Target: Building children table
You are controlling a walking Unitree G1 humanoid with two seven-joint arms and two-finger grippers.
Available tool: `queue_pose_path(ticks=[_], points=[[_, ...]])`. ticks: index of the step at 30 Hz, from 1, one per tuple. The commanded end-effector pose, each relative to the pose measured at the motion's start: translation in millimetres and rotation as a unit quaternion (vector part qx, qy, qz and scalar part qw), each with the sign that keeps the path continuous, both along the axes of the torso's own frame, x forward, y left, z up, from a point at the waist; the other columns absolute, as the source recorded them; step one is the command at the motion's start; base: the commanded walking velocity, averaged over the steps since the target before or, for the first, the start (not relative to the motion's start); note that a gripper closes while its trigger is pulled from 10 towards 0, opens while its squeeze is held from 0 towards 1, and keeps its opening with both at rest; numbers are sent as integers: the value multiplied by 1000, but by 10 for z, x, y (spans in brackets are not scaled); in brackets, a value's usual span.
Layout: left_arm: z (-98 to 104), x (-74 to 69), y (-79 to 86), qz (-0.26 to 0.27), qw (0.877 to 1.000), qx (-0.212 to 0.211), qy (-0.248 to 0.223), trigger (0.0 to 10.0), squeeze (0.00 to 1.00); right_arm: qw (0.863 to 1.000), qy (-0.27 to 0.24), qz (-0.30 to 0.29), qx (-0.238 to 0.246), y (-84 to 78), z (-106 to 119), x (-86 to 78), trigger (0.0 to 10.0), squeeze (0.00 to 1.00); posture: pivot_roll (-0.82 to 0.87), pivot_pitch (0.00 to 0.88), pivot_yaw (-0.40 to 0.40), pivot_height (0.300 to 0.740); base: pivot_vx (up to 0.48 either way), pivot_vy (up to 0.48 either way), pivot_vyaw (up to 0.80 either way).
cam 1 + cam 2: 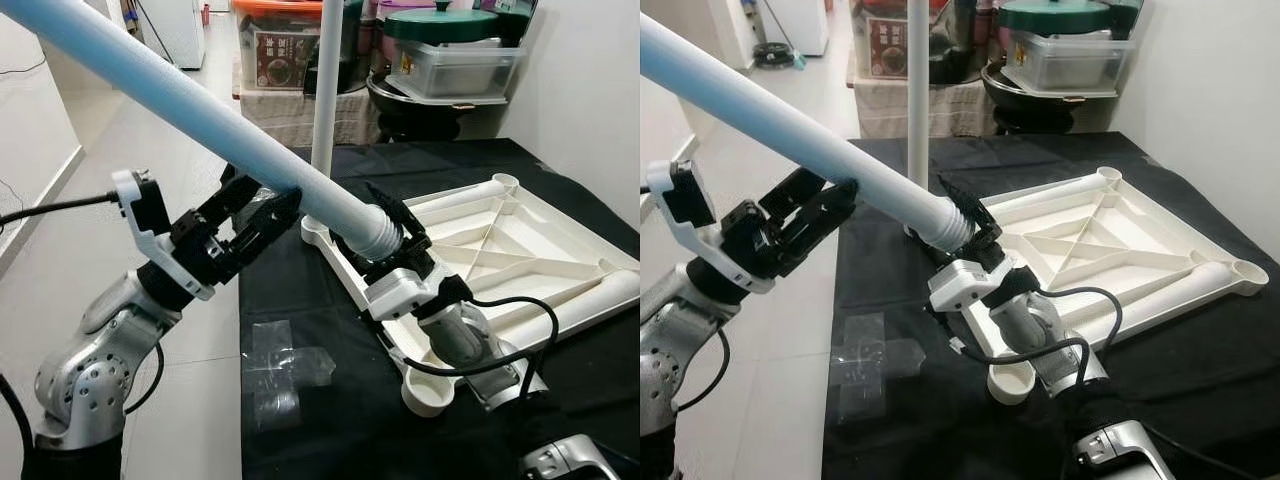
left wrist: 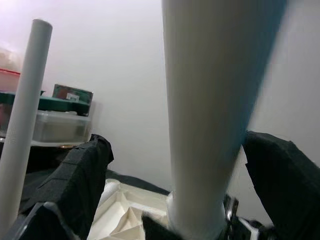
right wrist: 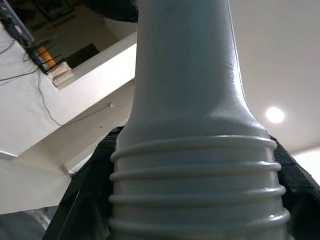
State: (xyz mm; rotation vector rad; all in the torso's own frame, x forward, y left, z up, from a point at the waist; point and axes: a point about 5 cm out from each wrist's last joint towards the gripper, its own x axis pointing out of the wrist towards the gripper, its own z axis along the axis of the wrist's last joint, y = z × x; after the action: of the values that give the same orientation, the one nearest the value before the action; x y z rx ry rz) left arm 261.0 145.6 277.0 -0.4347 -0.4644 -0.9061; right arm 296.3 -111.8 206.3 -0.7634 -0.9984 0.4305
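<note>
Leg: a long pale-blue tube (image 1: 200,105) with a ribbed threaded end, slanting up to the far left above the black-covered table (image 1: 300,420).
Tabletop: white, upside down (image 1: 500,250), ribs showing; one leg (image 1: 325,90) already upright at its far-left corner.
Right gripper (image 1: 392,245): clamped on the threaded end.
Left gripper (image 1: 262,208): fingers spread around the tube, not gripping it.
Risk: the long overhang could lever the tube loose or cross-thread it at the near socket (image 1: 430,392).
</note>
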Motion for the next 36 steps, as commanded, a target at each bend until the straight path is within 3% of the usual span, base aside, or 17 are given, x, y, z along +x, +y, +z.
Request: queue_pose_path(ticks=[1,11,12,21,33,34,35,36], points=[[48,23,-22,-10,1000,-2,-4,10000,0,1000,-6,14,0,15,6,-23,0,0,35,0,-58,740,0,0,0],[326,91,-89,-14,998,-33,-50,10000,0,999,17,31,-9,57,-65,-29,0,0,29,0,-58,740,0,0,0],[327,81,-91,-19,998,-33,-54,0,0,999,19,31,-8,56,-68,-26,0,0,28,0,-57,740,0,0,0],[274,13,-116,-36,997,-30,-55,0,0,997,71,28,16,43,-83,28,0,0,26,0,-59,740,0,0,0],[238,26,-148,-30,998,-16,-47,0,0,994,106,21,27,23,-67,116,0,0,31,0,-66,740,0,0,0],[217,59,-146,-18,999,-12,-35,3686,0,993,117,4,30,17,-73,151,10000,0,31,0,-66,740,0,0,0],[209,70,-146,-15,999,-11,-30,3686,0,992,121,-2,30,14,-77,162,10000,0,31,0,-66,740,0,0,0],[206,75,-148,-14,999,-9,-29,10000,0,990,132,5,37,14,-81,164,10000,0,31,0,-66,740,0,0,0]])
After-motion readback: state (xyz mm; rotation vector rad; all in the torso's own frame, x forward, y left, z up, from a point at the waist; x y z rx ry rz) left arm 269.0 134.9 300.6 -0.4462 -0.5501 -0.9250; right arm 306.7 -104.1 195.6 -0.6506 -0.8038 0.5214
